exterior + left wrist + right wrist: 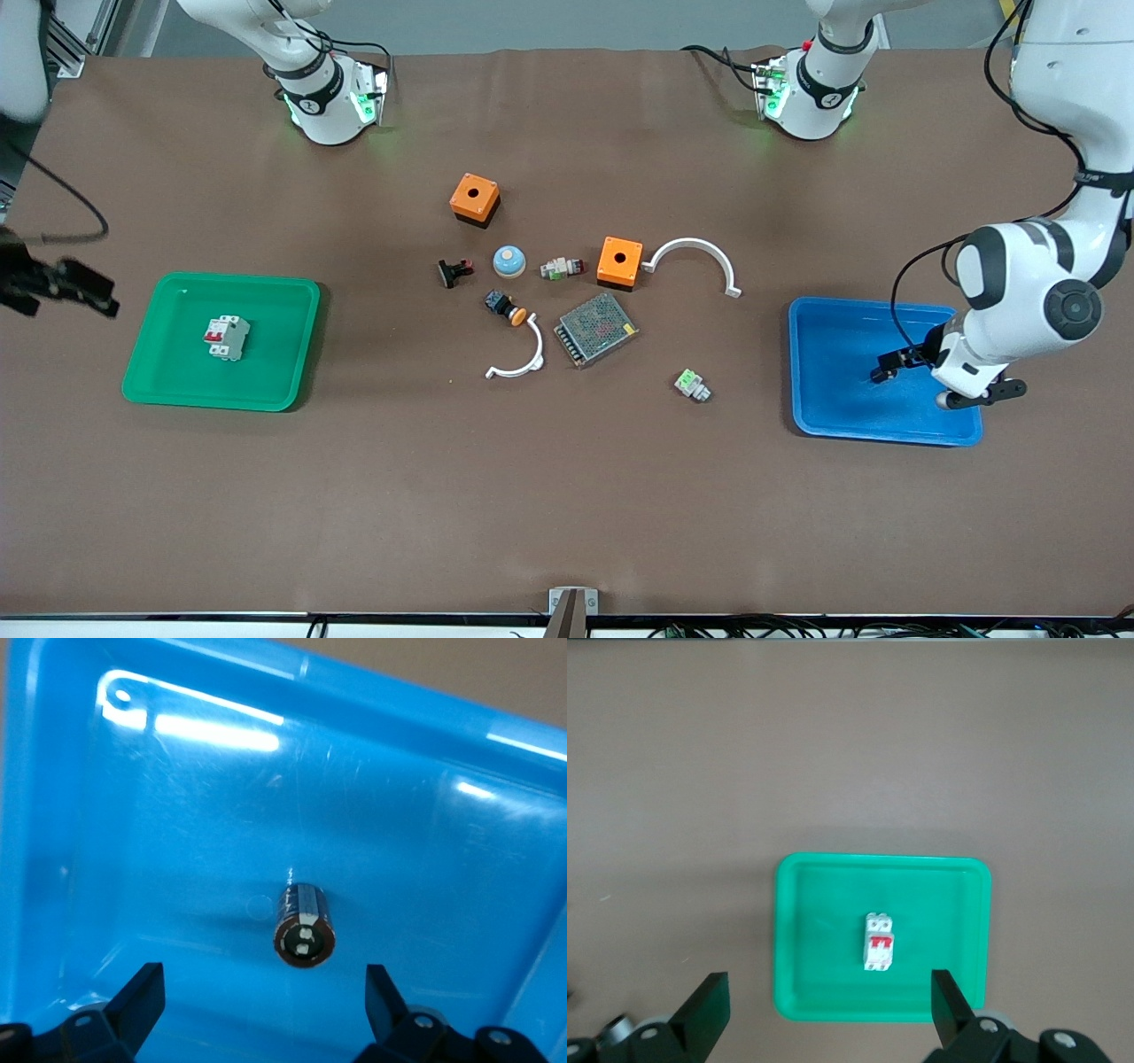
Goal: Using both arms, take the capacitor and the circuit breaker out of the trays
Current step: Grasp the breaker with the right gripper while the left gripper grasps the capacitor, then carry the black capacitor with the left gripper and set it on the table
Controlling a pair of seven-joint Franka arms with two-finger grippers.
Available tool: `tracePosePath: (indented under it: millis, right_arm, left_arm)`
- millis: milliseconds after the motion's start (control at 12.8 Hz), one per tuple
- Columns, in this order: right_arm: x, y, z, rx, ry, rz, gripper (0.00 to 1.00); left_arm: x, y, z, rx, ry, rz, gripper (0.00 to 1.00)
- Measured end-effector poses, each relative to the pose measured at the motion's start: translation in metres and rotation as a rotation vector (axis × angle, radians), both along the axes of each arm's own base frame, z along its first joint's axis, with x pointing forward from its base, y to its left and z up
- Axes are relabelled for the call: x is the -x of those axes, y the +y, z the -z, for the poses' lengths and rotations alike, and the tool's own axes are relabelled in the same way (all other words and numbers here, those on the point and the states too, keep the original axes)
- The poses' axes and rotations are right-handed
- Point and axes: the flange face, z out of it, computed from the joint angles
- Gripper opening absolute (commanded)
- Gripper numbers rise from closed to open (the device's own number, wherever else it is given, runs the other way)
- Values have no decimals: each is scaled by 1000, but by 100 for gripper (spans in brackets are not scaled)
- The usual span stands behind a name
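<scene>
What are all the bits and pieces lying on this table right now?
green tray: 1, toward the right arm's end.
breaker: 1, white with red levers, in the green tray.
blue tray: 1, toward the left arm's end.
capacitor: 1, black, lying in the blue tray.
orange boxes: 2, mid-table.
white curved brackets: 2.
mesh power supply: 1, grey.
blue dome: 1.
push-button: 1, black, orange cap.
black-and-red switch: 1.
indicator lamp: 1.
green-white connector: 1.
left pincer: open over the capacitor.
right pincer: open, high above the green tray.
</scene>
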Motion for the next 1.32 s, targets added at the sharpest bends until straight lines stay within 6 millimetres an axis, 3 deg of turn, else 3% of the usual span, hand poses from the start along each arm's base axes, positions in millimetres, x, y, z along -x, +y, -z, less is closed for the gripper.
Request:
tracePosePath:
  millis: [156, 312, 545, 623, 779, 1091, 1325]
  right_arm:
    - [-22, -36, 77, 15, 73, 53, 100]
    - [-27, -65, 135, 20, 121, 86, 100]
    - [-8, -67, 204, 15, 154, 84, 100]
    - [2, -63, 223, 9, 179, 81, 100]
    - [21, -57, 250, -11, 230, 84, 100]
    - [51, -53, 279, -41, 251, 63, 100]
    - [63, -52, 294, -43, 253, 60, 99]
  left_arm:
    - [-2, -2, 15, 5, -3, 3, 93]
    - [-4, -7, 23, 9, 4, 9, 77]
    - [-6, -9, 27, 10, 7, 14, 58]
    - [-7, -9, 28, 11, 6, 13, 40]
    - [-9, -9, 29, 11, 5, 13, 3]
    - [-17, -12, 18, 13, -15, 18, 0]
    - [-20, -46, -34, 26, -8, 61, 0]
